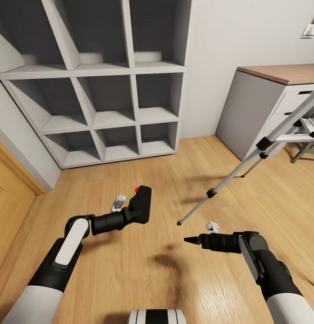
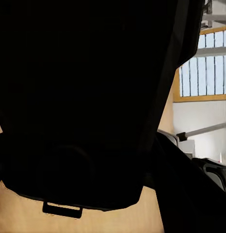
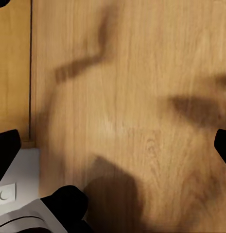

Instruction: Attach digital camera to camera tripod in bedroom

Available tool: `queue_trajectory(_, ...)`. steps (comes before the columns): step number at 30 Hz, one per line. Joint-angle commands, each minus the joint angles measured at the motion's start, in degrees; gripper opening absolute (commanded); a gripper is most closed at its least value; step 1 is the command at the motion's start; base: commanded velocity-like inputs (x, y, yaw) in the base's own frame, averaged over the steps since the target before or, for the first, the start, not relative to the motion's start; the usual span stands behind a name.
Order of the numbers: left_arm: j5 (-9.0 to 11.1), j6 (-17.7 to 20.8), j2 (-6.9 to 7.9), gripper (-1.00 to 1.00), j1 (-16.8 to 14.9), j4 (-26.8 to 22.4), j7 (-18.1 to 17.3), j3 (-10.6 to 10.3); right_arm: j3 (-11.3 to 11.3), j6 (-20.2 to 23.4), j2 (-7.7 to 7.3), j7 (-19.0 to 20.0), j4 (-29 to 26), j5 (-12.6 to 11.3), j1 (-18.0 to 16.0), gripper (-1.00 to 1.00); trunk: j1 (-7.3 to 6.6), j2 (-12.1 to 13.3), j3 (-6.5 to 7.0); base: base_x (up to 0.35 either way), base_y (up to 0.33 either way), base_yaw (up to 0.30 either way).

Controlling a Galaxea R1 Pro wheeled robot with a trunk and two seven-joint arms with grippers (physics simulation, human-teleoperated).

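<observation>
The digital camera [image 1: 143, 198], small and black with a red button on top, is held above the wood floor with my left gripper [image 1: 135, 212] shut on it. In the left wrist view its dark body [image 2: 83, 97] sits right in front of the lens. The camera tripod [image 1: 247, 166] stands to the right, one silver leg slanting down to a black foot on the floor just ahead of my right gripper [image 1: 191, 240]. That gripper hovers high over the planks, and the right wrist view shows its fingertips [image 3: 6, 155] spread wide with nothing between them.
Grey cube shelving [image 1: 111, 67] lines the wall ahead. A wood-topped desk [image 1: 283, 74] with grey drawers stands at the right behind the tripod. A wooden door [image 1: 8, 202] is at the left. Bare plank floor [image 1: 152, 270] lies between the arms.
</observation>
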Motion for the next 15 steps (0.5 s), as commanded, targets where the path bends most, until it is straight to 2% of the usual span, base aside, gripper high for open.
queue_trajectory(1,-0.43,0.09,0.03,-1.0,-0.03,0.02,-0.71,-0.02,-0.04,0.45,-0.02,0.08,-0.12,-0.36,-0.02,1.0,-0.03,0.0,0.19,0.0,0.0,0.0)
queue_trajectory(10,0.2,0.09,0.05,-1.0,-0.03,0.27,-0.67,0.01,-0.04,1.96,-0.15,1.69,-0.66,-0.3,-0.02,1.0,-0.27,0.12,2.18,0.0,0.0,0.0)
queue_trajectory(15,0.23,0.09,0.05,-1.0,-0.03,0.66,-0.67,0.01,-0.04,2.89,-0.91,1.88,-0.77,-0.37,-0.02,1.0,-0.39,0.19,3.29,0.0,0.0,0.0)
